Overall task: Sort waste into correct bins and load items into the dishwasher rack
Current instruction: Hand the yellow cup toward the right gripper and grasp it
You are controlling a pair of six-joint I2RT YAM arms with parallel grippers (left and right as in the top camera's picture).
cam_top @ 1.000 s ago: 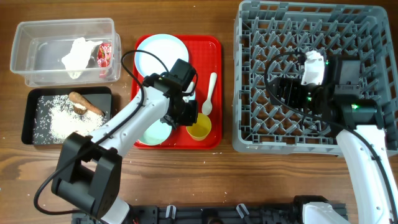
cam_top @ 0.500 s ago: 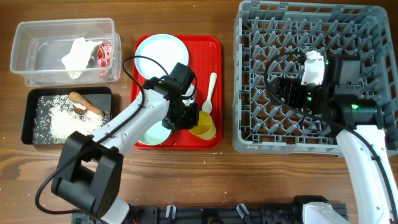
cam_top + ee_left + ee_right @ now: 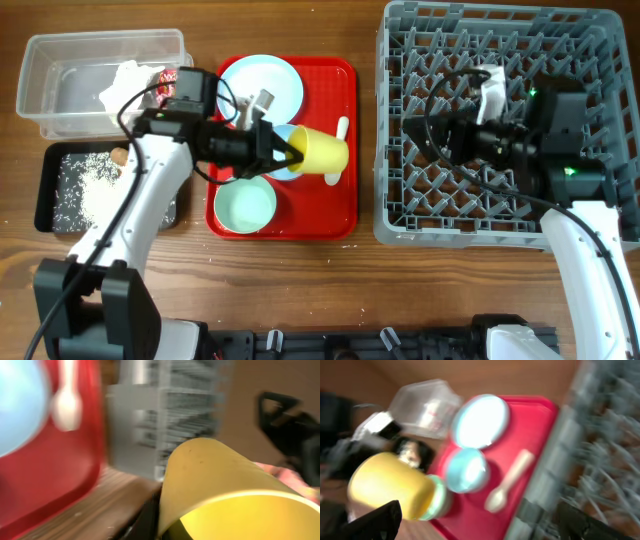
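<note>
My left gripper (image 3: 290,155) is shut on the small yellow cup (image 3: 322,152) and holds it on its side above the red tray, mouth toward the gripper. The cup fills the lower right of the left wrist view (image 3: 220,475). Below it lie the pale blue plate (image 3: 262,85), the pale blue bowl (image 3: 282,167), the mint-green bowl (image 3: 245,205) and the white spoon (image 3: 341,128), which is partly hidden. My right gripper (image 3: 442,135) is open and empty over the grey dishwasher rack (image 3: 500,40), pointing left. Its view shows the cup (image 3: 387,485), plate (image 3: 480,420), bowl (image 3: 466,470) and spoon (image 3: 510,482).
The red serving tray (image 3: 345,215) lies between the bins and the rack. The clear tub (image 3: 60,80) holds the white napkin (image 3: 125,85) and the red-and-white wrapper (image 3: 167,85). The black tray (image 3: 50,195) holds rice (image 3: 95,190); my left arm covers its right part.
My left gripper has lifted the yellow cup off the red tray and tipped it on its side, and the arm has swung round to the left. The right gripper turned slightly left.
</note>
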